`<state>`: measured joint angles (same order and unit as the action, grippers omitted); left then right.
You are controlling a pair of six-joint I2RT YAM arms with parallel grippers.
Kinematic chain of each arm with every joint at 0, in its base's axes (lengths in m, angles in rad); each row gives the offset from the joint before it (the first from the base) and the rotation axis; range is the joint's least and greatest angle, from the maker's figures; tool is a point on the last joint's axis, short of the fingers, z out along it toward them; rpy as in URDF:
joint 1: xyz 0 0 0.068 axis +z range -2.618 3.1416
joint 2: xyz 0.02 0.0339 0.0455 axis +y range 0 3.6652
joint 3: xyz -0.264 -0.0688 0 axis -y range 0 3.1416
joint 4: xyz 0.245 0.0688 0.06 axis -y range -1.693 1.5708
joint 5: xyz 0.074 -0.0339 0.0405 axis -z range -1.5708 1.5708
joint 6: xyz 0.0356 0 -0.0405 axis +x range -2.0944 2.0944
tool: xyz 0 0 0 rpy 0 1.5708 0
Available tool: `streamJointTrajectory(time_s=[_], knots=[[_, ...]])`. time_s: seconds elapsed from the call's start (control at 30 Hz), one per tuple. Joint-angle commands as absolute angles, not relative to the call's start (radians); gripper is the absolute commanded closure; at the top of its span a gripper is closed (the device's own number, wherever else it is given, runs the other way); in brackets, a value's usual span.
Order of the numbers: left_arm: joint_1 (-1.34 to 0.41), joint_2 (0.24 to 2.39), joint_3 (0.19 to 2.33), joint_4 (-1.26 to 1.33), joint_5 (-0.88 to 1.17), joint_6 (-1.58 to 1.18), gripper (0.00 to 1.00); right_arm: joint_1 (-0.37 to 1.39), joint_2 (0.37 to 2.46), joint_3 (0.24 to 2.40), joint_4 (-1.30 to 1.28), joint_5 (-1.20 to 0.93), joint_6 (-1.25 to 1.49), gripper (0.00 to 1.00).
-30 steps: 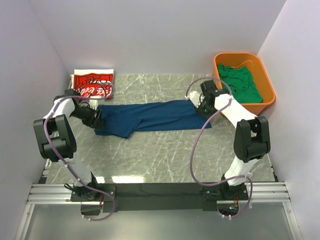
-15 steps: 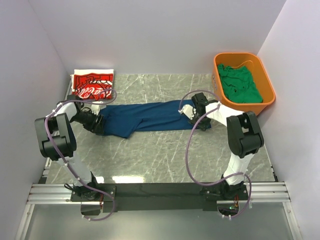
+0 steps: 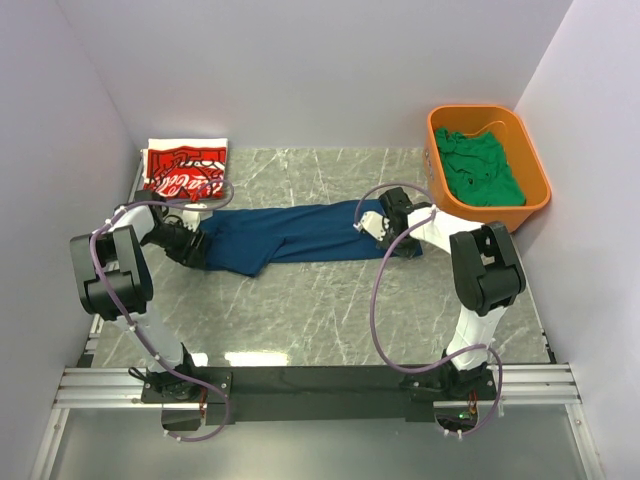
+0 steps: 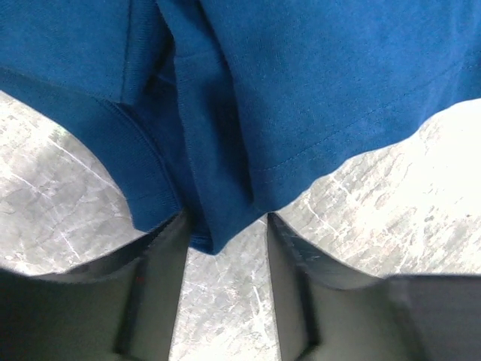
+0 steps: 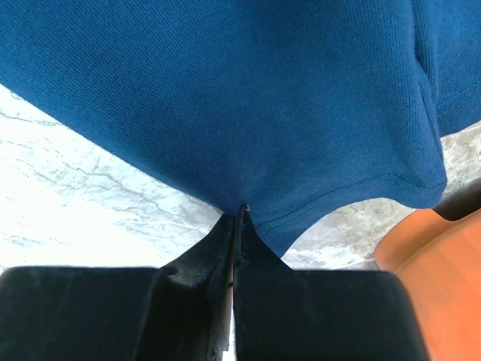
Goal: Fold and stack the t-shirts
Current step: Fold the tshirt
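The navy blue t-shirt (image 3: 290, 233) lies as a long folded strip across the middle of the table. My left gripper (image 3: 190, 246) is at its left end. In the left wrist view the gripper (image 4: 224, 229) is open, with a corner of the navy cloth (image 4: 301, 98) hanging between the jaws. My right gripper (image 3: 376, 226) is over the strip's right part. In the right wrist view it (image 5: 240, 212) is shut on the navy shirt's hem (image 5: 248, 113). The red t-shirt (image 3: 184, 168) lies folded at the back left. The green t-shirt (image 3: 480, 166) lies crumpled in the tub.
The orange plastic tub (image 3: 534, 165) stands at the back right, and its edge shows in the right wrist view (image 5: 440, 256). White walls close in the table on three sides. The grey marble tabletop (image 3: 320, 310) runs in front of the shirt.
My right gripper has moved left and toward the near side along the shirt's right end and lowered. My left gripper has shifted slightly at the left end.
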<state>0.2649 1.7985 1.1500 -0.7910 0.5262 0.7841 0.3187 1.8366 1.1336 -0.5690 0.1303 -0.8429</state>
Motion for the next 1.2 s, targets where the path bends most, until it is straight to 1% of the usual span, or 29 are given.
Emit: streamJointTrajectory(time_s=[0.0, 0.03, 0.07, 0.1, 0.17, 0.2, 0.33, 0.43, 0.53, 0.57, 0.6, 0.67, 0.7, 0.73, 0.8, 0.9, 0.97, 1.03, 1.07, 1.1, 1.17], knots=[[0.27, 1.795, 1.161, -0.779, 0.517, 0.805, 0.53, 0.319, 1.827, 1.117, -0.557, 0.137, -0.861, 1.0], [0.27, 1.801, 1.17, -0.791, 0.515, 0.817, 0.56, 0.319, 1.825, 1.117, -0.56, 0.135, -0.862, 1.0], [0.27, 1.807, 1.178, -0.808, 0.514, 0.83, 0.62, 0.318, 1.824, 1.114, -0.561, 0.14, -0.864, 1.0], [0.27, 1.819, 1.189, -0.855, 0.5, 0.841, 0.77, 0.316, 1.819, 1.112, -0.563, 0.14, -0.871, 1.0], [0.281, 1.818, 1.193, -0.896, 0.482, 0.883, 0.91, 0.313, 1.804, 1.095, -0.568, 0.143, -0.882, 1.0], [0.288, 1.809, 1.196, -0.934, 0.47, 0.899, 0.99, 0.314, 1.796, 1.088, -0.572, 0.144, -0.885, 1.0], [0.327, 1.789, 1.212, -1.034, 0.439, 0.972, 0.99, 0.314, 1.718, 1.039, -0.632, 0.133, -0.907, 1.0], [0.347, 1.77, 1.212, -1.068, 0.427, 1.0, 0.99, 0.316, 1.646, 0.993, -0.657, 0.132, -0.943, 1.0], [0.345, 1.761, 1.203, -1.078, 0.436, 1.026, 0.99, 0.324, 1.629, 0.957, -0.673, 0.123, -0.951, 1.0], [0.347, 1.761, 1.203, -1.083, 0.445, 1.034, 0.99, 0.33, 1.635, 0.963, -0.687, 0.121, -0.947, 1.0], [0.347, 1.761, 1.209, -1.088, 0.454, 1.043, 0.8, 0.333, 1.646, 0.972, -0.698, 0.117, -0.927, 0.93], [0.345, 1.741, 1.223, -1.127, 0.5, 1.066, 0.58, 0.345, 1.667, 1.02, -0.76, 0.077, -0.902, 0.77], [0.348, 1.723, 1.233, -1.147, 0.52, 1.078, 0.48, 0.347, 1.667, 1.038, -0.784, 0.054, -0.879, 0.71], [0.348, 1.703, 1.239, -1.163, 0.538, 1.113, 0.46, 0.35, 1.654, 1.055, -0.805, 0.034, -0.868, 0.59], [0.348, 1.619, 1.232, -1.186, 0.583, 1.153, 0.41, 0.362, 1.629, 1.098, -0.853, -0.018, -0.838, 0.55], [0.33, 1.491, 1.184, -1.161, 0.617, 1.213, 0.36, 0.382, 1.566, 1.156, -0.882, -0.093, -0.773, 0.55], [0.278, 1.416, 1.145, -1.14, 0.621, 1.227, 0.37, 0.402, 1.531, 1.196, -0.876, -0.132, -0.738, 0.55], [0.239, 1.372, 1.082, -1.051, 0.638, 1.163, 0.4, 0.445, 1.488, 1.206, -0.836, -0.182, -0.684, 0.56], [0.241, 1.352, 1.069, -1.014, 0.659, 1.117, 0.42, 0.466, 1.468, 1.198, -0.76, -0.187, -0.672, 0.56], [0.25, 1.354, 1.074, -0.978, 0.701, 0.998, 0.42, 0.529, 1.453, 1.192, -0.721, -0.167, -0.664, 0.56], [0.279, 1.396, 1.107, -0.959, 0.774, 0.901, 0.39, 0.604, 1.459, 1.206, -0.625, -0.115, -0.669, 0.56]])
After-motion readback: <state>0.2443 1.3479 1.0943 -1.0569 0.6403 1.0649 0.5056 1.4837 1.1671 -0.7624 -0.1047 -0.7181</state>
